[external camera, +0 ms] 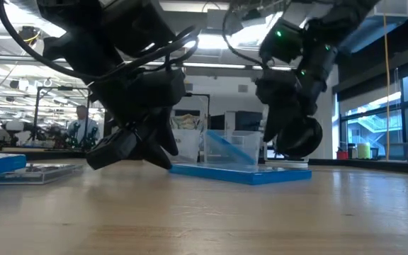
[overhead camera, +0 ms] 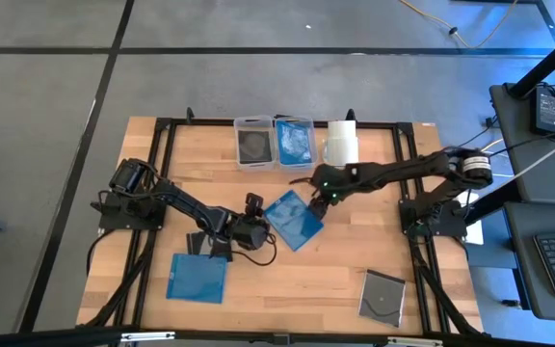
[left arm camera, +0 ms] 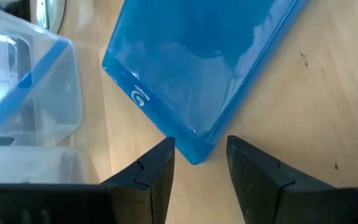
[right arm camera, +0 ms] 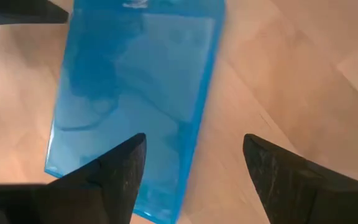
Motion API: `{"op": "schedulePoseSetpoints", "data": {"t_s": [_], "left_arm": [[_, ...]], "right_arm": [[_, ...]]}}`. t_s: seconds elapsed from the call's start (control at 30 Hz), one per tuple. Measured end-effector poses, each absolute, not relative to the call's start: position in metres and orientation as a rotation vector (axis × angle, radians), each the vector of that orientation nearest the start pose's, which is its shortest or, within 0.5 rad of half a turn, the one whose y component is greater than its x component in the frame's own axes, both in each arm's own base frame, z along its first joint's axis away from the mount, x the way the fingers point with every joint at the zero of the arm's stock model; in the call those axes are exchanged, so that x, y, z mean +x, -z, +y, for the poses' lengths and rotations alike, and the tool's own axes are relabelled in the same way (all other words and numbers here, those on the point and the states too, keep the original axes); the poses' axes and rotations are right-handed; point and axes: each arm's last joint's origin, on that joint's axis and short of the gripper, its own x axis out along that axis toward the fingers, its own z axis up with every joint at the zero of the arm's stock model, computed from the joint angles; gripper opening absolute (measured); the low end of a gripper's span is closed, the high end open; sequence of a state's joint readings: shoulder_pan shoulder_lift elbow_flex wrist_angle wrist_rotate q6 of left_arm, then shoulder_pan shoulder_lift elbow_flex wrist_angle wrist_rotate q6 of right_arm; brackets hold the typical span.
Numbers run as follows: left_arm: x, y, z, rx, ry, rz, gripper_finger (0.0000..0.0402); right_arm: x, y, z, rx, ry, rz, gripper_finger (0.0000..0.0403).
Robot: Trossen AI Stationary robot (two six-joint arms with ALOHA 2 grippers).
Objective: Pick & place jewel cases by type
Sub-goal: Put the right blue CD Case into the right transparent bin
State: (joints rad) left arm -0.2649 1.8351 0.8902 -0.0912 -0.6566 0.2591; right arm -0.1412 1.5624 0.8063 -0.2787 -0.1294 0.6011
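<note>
A translucent blue jewel case [overhead camera: 294, 220] lies flat in the middle of the table. My left gripper [overhead camera: 261, 229] is open at its left corner [left arm camera: 194, 155], one finger on each side of the corner [left arm camera: 201, 146]. My right gripper [overhead camera: 318, 200] hovers open over the case's far right corner [right arm camera: 194, 146]. A second blue case [overhead camera: 198, 278] lies near the front left. A dark case [overhead camera: 200, 241] lies partly under my left arm. A dark clear case [overhead camera: 383, 296] lies at the front right. Two clear bins at the far edge hold a dark case [overhead camera: 255, 146] and a blue case [overhead camera: 295, 142].
A white roll [overhead camera: 341, 143] stands right of the bins at the far edge. Black frame rails [overhead camera: 165, 154] run along the table's left and right sides. Bare wood shows between the middle blue case and the front right case. A person stands far off in the room [external camera: 83, 127].
</note>
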Motion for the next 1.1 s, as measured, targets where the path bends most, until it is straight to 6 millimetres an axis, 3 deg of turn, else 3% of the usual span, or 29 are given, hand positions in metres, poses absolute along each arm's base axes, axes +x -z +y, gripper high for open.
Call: {"op": "schedulePoseSetpoints", "data": {"t_s": [0.23, 0.5, 1.1], "left_arm": [[0.325, -0.120, -0.070, 0.736, -0.202, 0.937, 0.0143], [0.327, -0.114, -0.070, 0.795, -0.116, 0.959, 0.0143], [0.341, -0.107, -0.061, 0.773, -0.111, 0.884, 0.0143]], "right_arm": [[0.267, -0.132, -0.047, 0.782, 0.306, 0.962, 0.0273], [0.262, -0.115, -0.049, 0.894, 0.259, 0.927, 0.0273], [0.269, -0.112, -0.048, 0.998, 0.195, 0.899, 0.0273]]}}
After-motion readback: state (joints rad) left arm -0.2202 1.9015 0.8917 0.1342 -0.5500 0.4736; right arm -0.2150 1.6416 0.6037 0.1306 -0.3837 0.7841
